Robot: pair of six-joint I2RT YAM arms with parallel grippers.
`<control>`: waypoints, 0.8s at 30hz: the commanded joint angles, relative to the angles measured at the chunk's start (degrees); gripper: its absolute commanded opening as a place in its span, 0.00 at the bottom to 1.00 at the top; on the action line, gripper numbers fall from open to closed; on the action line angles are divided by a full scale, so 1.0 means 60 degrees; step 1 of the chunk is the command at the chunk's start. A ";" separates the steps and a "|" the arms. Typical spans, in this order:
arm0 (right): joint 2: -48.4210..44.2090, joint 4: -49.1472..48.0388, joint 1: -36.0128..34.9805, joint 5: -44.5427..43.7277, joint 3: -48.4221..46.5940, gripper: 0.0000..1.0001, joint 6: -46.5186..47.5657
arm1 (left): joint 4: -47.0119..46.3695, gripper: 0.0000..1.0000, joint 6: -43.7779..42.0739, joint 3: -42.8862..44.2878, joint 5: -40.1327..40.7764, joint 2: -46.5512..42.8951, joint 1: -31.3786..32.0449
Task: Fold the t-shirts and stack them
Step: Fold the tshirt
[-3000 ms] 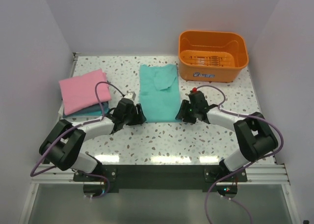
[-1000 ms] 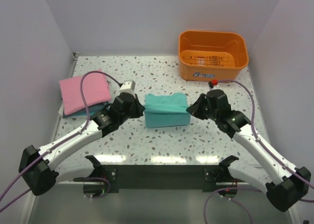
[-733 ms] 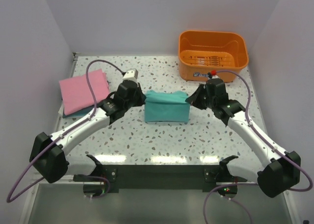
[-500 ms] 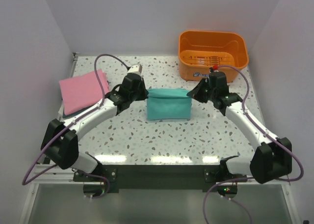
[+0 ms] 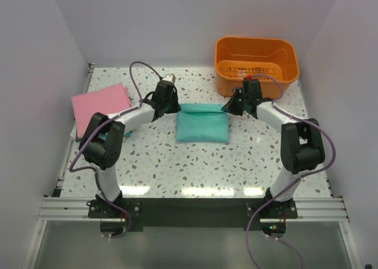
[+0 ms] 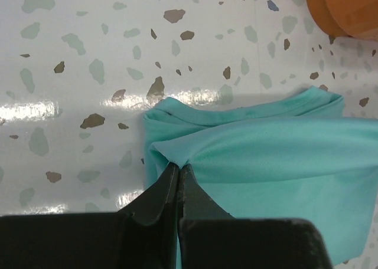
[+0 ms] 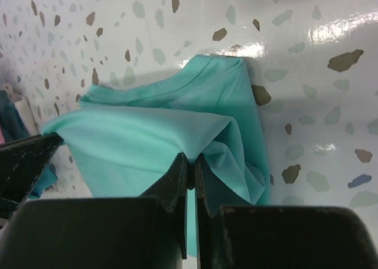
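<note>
Toward the far edge of the speckled worktop, about midway between its left and right edges, the teal-green t-shirt is seen lying as a folded, roughly rectangular packet. Its far left corner is pinched by the left gripper, and its far right corner by the right gripper.

From the left wrist, the left gripper is shown with its two dark fingers pressed together on a small fold of the teal-green t-shirt, the cloth being puckered at that spot and layered along the far hem. From the right wrist, the right gripper is likewise clenched on a raised peak of the teal-green t-shirt, with loose layers bunched beside it on the tabletop.

Near the left edge, the pink t-shirt is laid flat and folded, well apart from the teal-green one. At the far right corner, the orange basket is placed upright, just beyond the right gripper.
</note>
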State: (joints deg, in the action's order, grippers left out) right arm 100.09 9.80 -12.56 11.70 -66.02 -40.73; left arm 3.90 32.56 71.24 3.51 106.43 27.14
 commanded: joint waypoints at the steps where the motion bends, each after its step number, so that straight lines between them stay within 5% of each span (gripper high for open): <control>1: 0.0426 -0.0448 0.0130 -0.0003 -0.0656 0.00 0.0270 | -0.0808 0.00 -0.0372 0.0694 -0.0203 0.0467 -0.0274; 2: 0.0558 -0.0476 0.0173 0.0070 -0.0701 0.00 0.0255 | -0.0826 0.00 -0.0401 0.0767 -0.0233 0.0556 -0.0289; 4: 0.0793 -0.0477 0.0203 0.0261 -0.0890 0.21 0.0270 | -0.0725 0.01 -0.0504 0.1001 -0.0496 0.0717 -0.0333; 6: 0.0808 -0.0287 0.0203 0.0334 -0.1023 0.44 0.0343 | -0.0796 0.40 -0.0591 0.0959 -0.0541 0.0646 -0.0348; 7: 0.0750 -0.0243 0.0189 0.0320 -0.1096 0.50 0.0358 | -0.0840 0.54 -0.0592 0.0915 -0.0526 0.0486 -0.0348; 8: 0.0677 -0.0213 0.0203 0.0291 -0.1082 0.56 0.0358 | -0.0913 0.79 -0.0621 0.0856 -0.0541 0.0368 -0.0348; 10: 0.0282 -0.0169 0.0189 0.0319 -0.0951 0.67 0.0431 | -0.0899 1.00 -0.0665 0.0724 -0.0526 0.0031 -0.0348; 11: 0.0092 -0.0154 0.0203 0.0349 -0.0863 0.69 0.0590 | -0.0870 1.00 -0.0680 0.0564 -0.0526 -0.0086 -0.0348; 14: -0.0801 -0.0256 0.0174 0.0801 -0.0220 0.98 0.0665 | -0.1045 1.00 -0.0665 0.0096 -0.0775 -0.0643 -0.0348; 24: -0.2327 -0.1048 -0.0280 0.2222 0.1555 0.99 0.0972 | -0.1339 1.00 -0.0402 -0.1458 -0.1727 -0.0893 -0.0304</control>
State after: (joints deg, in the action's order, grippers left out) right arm 85.97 6.52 -12.78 19.86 -57.69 -36.88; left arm -1.63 30.37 64.20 -3.97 101.19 25.52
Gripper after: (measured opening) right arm 0.985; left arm 0.997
